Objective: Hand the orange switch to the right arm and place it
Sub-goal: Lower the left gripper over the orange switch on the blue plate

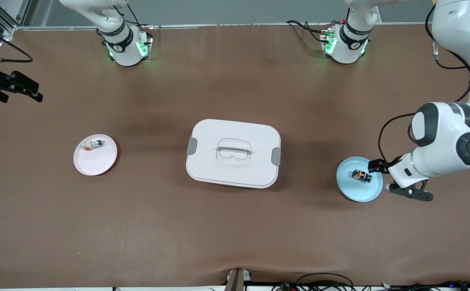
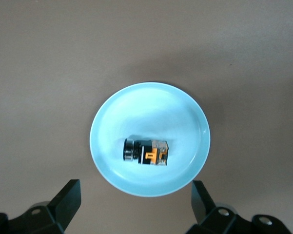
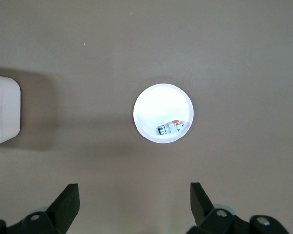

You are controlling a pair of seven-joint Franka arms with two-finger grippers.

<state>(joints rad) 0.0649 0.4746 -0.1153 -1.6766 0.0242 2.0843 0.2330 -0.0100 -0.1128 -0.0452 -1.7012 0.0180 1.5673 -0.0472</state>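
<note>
The left arm (image 1: 441, 149) reaches in from the table's left-arm edge, its wrist bent down. The left gripper (image 2: 136, 204) hangs wide open and empty over the blue plate (image 1: 370, 194). The orange switch (image 2: 146, 150) lies on its side in that plate, well below the fingertips. The right gripper (image 3: 134, 204) waits, spread and empty, high by the right-arm edge, above the pink plate (image 3: 151, 105).

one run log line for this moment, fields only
left gripper: open, above blue plate | orange switch: lying in plate, ungrasped | right gripper: open, waiting high above pink plate | handover: not started
</note>
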